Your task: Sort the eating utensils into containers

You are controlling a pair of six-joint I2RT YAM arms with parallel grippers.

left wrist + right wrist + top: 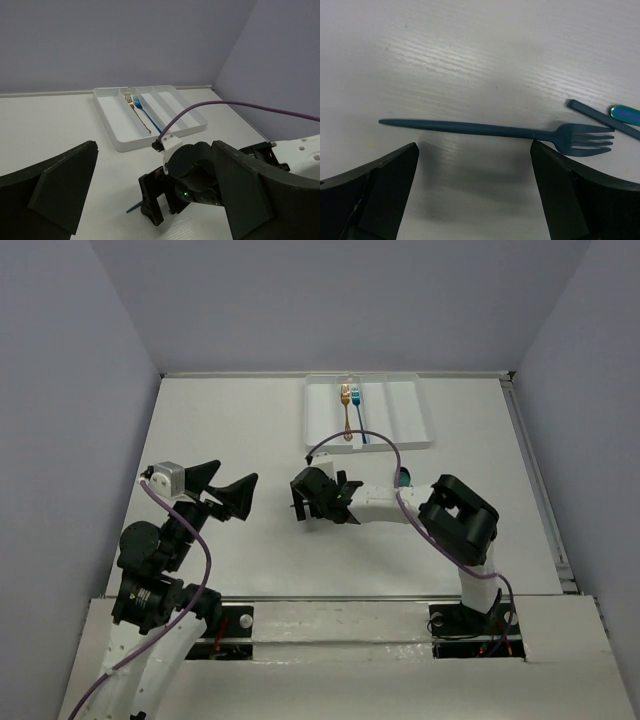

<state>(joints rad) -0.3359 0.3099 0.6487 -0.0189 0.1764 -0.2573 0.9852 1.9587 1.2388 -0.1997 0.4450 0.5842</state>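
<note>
— White counter (230, 420), lavender walls. Report utensil positions.
— Tray (405, 410): located at the far edge of the counter. Gold fork (346, 412) and blue fork (358, 418) lie side by side inside it, tines at the far end. The second compartment from the left holds both. Teal fork (495, 131): flat on the counter, well apart from the tray. Dark stick (597, 116): just past the teal fork's tines.
— Report jaw status.
— Right jaws: spread fully, nothing held. The teal fork lies crosswise just beyond the fingertips. Left jaws: spread wide, nothing between them.
</note>
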